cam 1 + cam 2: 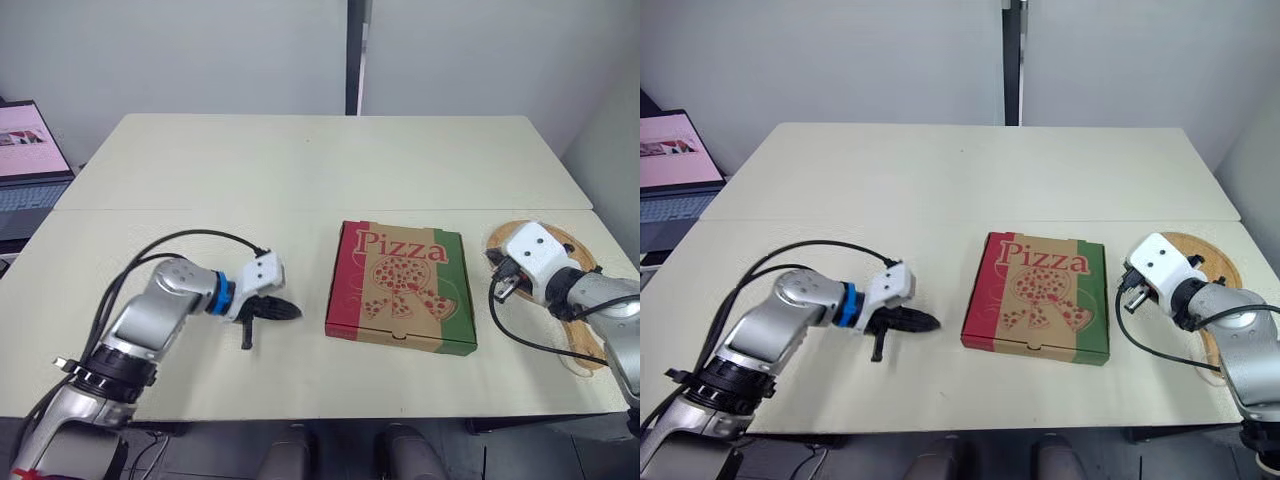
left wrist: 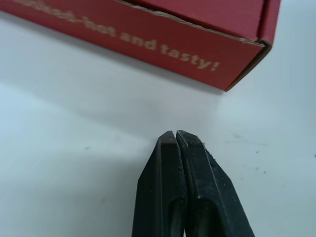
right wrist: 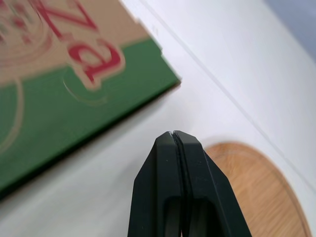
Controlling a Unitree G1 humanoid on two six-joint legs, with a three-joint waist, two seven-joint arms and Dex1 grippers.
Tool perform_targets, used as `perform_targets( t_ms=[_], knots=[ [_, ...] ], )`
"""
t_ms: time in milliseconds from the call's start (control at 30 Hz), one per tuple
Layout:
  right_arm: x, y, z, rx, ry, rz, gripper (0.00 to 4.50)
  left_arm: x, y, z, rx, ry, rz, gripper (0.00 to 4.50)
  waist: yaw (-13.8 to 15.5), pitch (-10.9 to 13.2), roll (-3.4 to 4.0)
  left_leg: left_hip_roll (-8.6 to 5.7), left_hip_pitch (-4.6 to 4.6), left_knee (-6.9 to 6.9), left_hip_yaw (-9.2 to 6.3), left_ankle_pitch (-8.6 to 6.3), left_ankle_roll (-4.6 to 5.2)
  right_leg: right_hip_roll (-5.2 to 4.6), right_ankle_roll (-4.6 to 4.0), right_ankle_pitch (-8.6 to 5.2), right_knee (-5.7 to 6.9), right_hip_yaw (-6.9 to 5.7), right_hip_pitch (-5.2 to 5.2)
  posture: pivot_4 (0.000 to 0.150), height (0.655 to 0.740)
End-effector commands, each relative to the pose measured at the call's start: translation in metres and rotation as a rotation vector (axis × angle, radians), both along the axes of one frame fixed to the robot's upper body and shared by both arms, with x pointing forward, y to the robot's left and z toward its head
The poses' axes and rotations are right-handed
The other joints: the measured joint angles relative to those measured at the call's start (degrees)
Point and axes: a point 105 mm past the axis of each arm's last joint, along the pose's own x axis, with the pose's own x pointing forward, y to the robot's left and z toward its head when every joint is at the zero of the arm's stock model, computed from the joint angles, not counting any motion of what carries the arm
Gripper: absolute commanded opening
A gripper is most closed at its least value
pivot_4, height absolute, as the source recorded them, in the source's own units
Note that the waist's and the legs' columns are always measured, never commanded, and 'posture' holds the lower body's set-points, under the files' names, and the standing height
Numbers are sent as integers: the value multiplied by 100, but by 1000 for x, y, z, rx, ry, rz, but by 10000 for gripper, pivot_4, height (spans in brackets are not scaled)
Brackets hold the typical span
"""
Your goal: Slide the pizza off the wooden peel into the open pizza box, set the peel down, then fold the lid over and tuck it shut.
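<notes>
1. The pizza box [image 1: 402,287] lies shut on the table [image 1: 300,170], right of centre, printed lid up
2. The wooden peel [image 1: 1215,262] lies flat just right of the box, partly under the right arm
3. The left gripper [image 2: 176,134] sits low, left of the box, fingers pressed together, holding nothing
4. The right gripper [image 3: 173,134] is between box and peel, fingers pressed together, empty

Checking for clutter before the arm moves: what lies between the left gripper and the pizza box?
Only bare table lies between the shut left gripper and the pizza box, seen in the left wrist and left eye views.
</notes>
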Motion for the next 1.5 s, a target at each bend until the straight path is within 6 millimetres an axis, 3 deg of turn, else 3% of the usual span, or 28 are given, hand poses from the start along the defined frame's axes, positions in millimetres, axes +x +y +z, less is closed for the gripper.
perform_targets(
  t_ms=[33,400,633,767,867,933,1100,1233,1367,1500],
  knots=[
    [8,-3,-8,-39,21,-24,222,0,-16,7,-23,-42,-29,0,2,0,0,0,0,0,2,0,0,0,0,0,0,1,0,1500,7318],
    [26,36,-13,61,34,142,222,-21,-35,8,-75,15,-68,0,-54,0,0,0,0,-3,2,0,0,2,0,0,0,3,-3,1500,7318],
    [26,33,-15,35,37,138,222,-17,-28,8,-59,5,-37,0,-53,0,0,1,1,-3,1,0,0,2,0,0,0,2,-3,1500,7318],
    [19,22,-4,-13,-8,117,222,-9,-8,17,-50,-33,24,0,-53,0,0,1,1,-4,1,0,0,2,0,0,0,2,-4,1500,7318],
    [-1,7,15,-18,-73,108,222,0,29,30,-15,-85,126,0,-41,0,1,3,-2,-10,-2,0,0,2,0,0,-1,1,-10,1500,7318],
    [-25,2,22,40,-63,136,222,6,63,33,52,-142,212,0,-31,0,1,3,-3,-12,-1,0,0,1,0,0,-3,1,-10,1500,7318],
    [-70,-25,24,82,-19,134,222,10,130,33,204,-235,419,0,1,1,1,4,6,-14,-2,-2,1,-3,0,0,-10,-1,4,1500,7318],
    [-107,-99,24,37,28,-27,222,-10,183,25,118,-220,664,0,10,0,1,3,10,-14,4,-2,2,-8,0,0,-12,1,7,1500,7318],
    [-115,-135,26,21,49,-98,222,-23,190,16,72,-213,743,0,19,0,1,5,23,-14,9,-5,6,-15,0,0,-13,0,20,1500,7318],
    [-112,-157,27,-6,33,-137,222,-29,192,12,38,-212,800,0,51,0,1,11,41,-15,11,-5,5,-16,-5,-2,-15,0,38,1500,7318]
  ],
)
